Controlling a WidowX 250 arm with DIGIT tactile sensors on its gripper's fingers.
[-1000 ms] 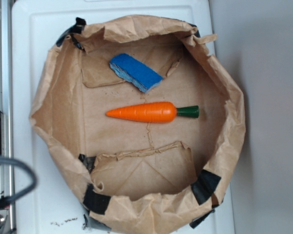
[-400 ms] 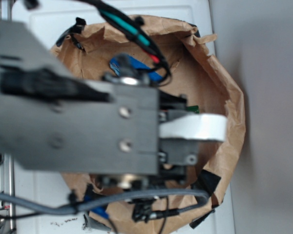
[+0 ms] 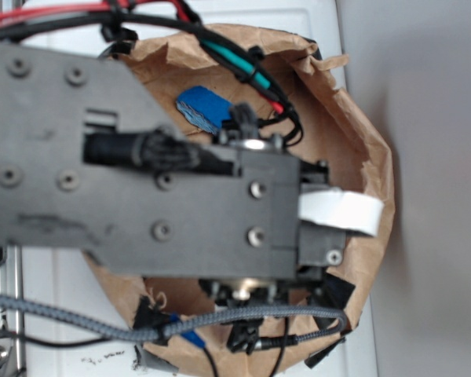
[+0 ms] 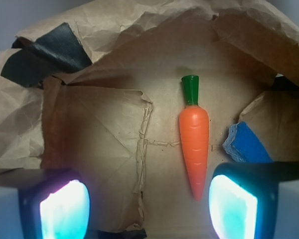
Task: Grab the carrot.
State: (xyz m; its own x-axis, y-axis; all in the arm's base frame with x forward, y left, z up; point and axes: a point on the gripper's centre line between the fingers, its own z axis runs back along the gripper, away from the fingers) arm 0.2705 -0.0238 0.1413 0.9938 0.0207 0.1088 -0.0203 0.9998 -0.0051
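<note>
Robot lab bench setup. Crumpled brown paper bag [image 3: 361,141] patched with black tape [image 4: 55,52] forms work pit below claw; white tray [image 3: 63,47] underneath; metal rail [image 3: 8,298] and loose cabling [image 3: 243,318] behind claw; plain grey wall [image 3: 432,188] ahead.

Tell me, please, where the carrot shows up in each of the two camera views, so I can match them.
Exterior: the carrot is not visible; the robot arm covers the middle of the paper bag.
Wrist: the carrot lies upright in the picture, right of centre, green stem up, tip down between the open gripper fingers.
Shared landmark: the blue sponge, beside the carrot.
</note>
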